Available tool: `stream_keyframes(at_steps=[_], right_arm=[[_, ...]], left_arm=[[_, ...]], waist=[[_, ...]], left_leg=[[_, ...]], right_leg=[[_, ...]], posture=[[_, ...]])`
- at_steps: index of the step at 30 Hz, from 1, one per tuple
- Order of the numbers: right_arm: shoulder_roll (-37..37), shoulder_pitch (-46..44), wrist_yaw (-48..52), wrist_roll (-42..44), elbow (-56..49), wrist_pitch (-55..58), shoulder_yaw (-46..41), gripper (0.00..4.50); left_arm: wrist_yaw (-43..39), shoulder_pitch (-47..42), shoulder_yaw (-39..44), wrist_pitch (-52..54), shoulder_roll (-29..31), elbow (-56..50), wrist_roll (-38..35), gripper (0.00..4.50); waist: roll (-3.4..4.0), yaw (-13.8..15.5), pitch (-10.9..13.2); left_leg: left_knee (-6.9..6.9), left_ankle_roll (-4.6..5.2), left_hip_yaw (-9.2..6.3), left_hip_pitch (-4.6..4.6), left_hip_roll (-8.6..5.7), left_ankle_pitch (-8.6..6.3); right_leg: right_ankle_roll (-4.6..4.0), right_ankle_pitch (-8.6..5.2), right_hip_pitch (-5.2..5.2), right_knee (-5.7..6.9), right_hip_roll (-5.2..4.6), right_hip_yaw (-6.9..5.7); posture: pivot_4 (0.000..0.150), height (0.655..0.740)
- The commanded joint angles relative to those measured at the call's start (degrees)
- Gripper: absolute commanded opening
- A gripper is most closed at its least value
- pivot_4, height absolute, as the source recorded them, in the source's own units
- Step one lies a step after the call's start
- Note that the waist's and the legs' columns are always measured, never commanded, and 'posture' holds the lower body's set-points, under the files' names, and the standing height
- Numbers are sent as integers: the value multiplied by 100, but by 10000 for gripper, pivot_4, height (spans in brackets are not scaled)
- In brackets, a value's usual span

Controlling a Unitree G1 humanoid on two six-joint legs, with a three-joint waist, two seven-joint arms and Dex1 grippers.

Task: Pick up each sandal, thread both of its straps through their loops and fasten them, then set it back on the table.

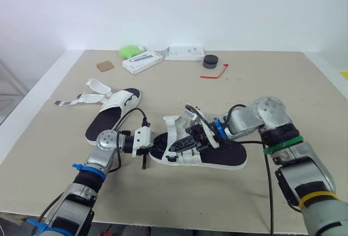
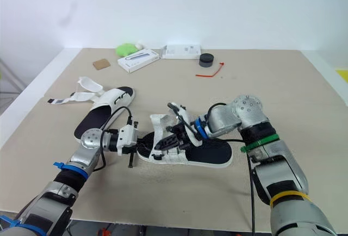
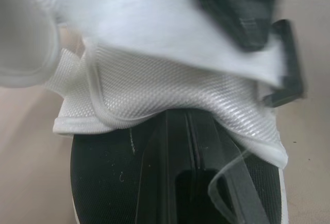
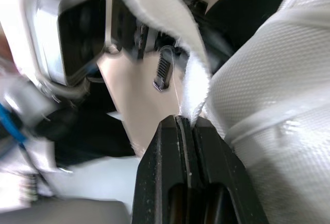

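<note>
Out in the middle of the beige worktop (image 1: 244,84) lies a white-strapped sandal with a black footbed (image 1: 217,157), sole down, and both arms are at it. The left gripper (image 1: 156,144) comes in at the toe end. In its wrist view its black fingers (image 3: 175,172) are pressed together and lie over the footbed, just under the broad white mesh strap (image 3: 170,79) that arches over the front of the shoe. I can't tell whether anything is caught between them.

The right gripper (image 1: 182,142) reaches in from the other side, over the middle of the sandal and just beside that front strap. Its fingers (image 4: 170,172) are clenched tight on a narrow white strap (image 4: 196,79), which rises straight out from between the tips and curls away above them. The mesh strap bulges right alongside. The two grippers are near each other, with the front strap standing between them.

Behind the left arm, well apart from all this, sits a second sandal of the same white-and-black make (image 1: 111,113), flat on the worktop with its straps loose and splayed out to the side. At the far edge are a green lump (image 1: 129,51), two white boxes, a round black puck (image 1: 210,61) and a red tie (image 1: 215,74).
</note>
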Motion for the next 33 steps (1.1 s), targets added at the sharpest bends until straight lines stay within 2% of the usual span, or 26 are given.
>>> stream_keyframes(at_steps=[1, 7, 10, 13, 15, 23, 33], right_arm=[[-124, 292, 416, -760, -559, 299, 173, 269], [-197, 481, 1329, -2301, -1225, 90, 430, 269], [-230, 454, 1940, -2438, -1414, 177, 242, 9396], [-318, 329, 2451, -2506, -1421, 303, 59, 22481], [-366, 124, 2776, -2182, -1057, 325, -325, 30847], [-61, -394, 2747, -2219, -177, 326, -628, 30847], [326, -491, 2576, -2692, 58, 326, -620, 30847]], left_arm=[[-160, 570, -751, 417, 91, 678, 780, 0], [-161, 556, -779, 396, 95, 682, 790, 0], [-163, 547, -786, 388, 98, 699, 792, 0], [-158, 547, -793, 384, 99, 701, 796, 0], [-148, 548, -807, 372, 79, 724, 805, 0], [-142, 477, -820, 256, 26, 943, 838, 0], [33, 318, -800, -310, -120, 1888, 1010, 0]], waist=[[-10, 1, -6], [-22, 1, -48], [-30, 1, -53], [-30, 1, -53], [-32, 1, -51], [-31, -5, -45], [-32, 7, -48]], left_leg=[[-1, 1, -5, 0, -2, 0], [-8, 3, -14, 3, -9, -3], [-12, 3, -16, 11, -10, -4], [-13, 2, -21, 12, -12, -4], [-14, 2, -28, 14, -14, -4], [-17, 1, -31, 29, -16, -5], [-16, 2, -37, 67, -19, -3]], right_leg=[[0, -5, 4, 0, 0, -1], [3, -21, 10, 0, -1, 0], [2, -26, 18, 0, -1, 0], [0, -29, 22, 0, -1, -1], [-1, -32, 27, 0, 0, -2], [-27, -49, 34, 7, 1, -2], [-23, -49, 68, 12, -1, -1]], posture=[[1500, 7400], [1500, 7400], [1500, 7400], [1500, 7400], [1500, 7400], [1500, 7400], [1500, 7400]])
